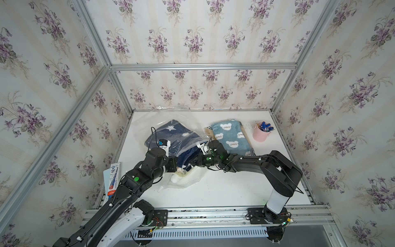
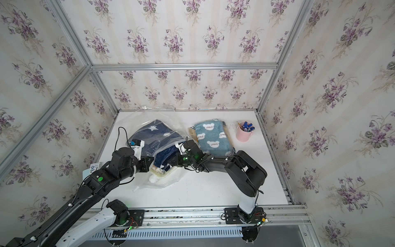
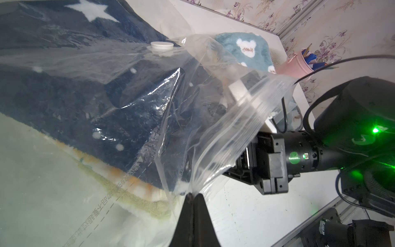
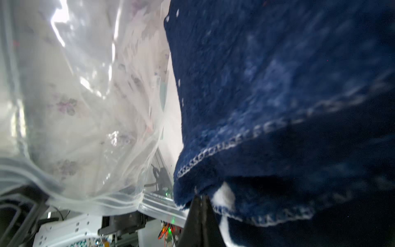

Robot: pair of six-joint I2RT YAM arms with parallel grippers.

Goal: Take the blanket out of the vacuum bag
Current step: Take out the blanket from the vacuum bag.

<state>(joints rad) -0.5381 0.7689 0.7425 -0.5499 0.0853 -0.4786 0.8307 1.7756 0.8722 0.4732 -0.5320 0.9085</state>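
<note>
**Position.** The vacuum bag [image 1: 143, 125] lies on the left half of the table [image 1: 224, 188]. Its long axis runs from the rear edge toward the front edge, with the closed end at the rear and the mouth facing front. The blanket [image 1: 186, 158], navy with white stars, sits mostly inside. One fold shows at the mouth, between the two arms.

**Left gripper** [image 3: 193, 194]. The jaws are pressed fully together, pinching the clear plastic at the zip strip [image 3: 241, 124] of the mouth.

**Right gripper** [image 4: 201, 197]. The jaws are pressed fully together on the blanket's stitched hem [image 4: 235, 141]. The arm reaches in from the right side of the table.

**Governing relation.** The blanket's bulk lies rearward and leftward of the right gripper. In my judgement, extraction calls for a draw toward the front-right corner, along the bag's axis and away from the closed end, while the left arm anchors the mouth.

**Risk.** If that pinch slips, the bag would likely drag along with the blanket.
</note>
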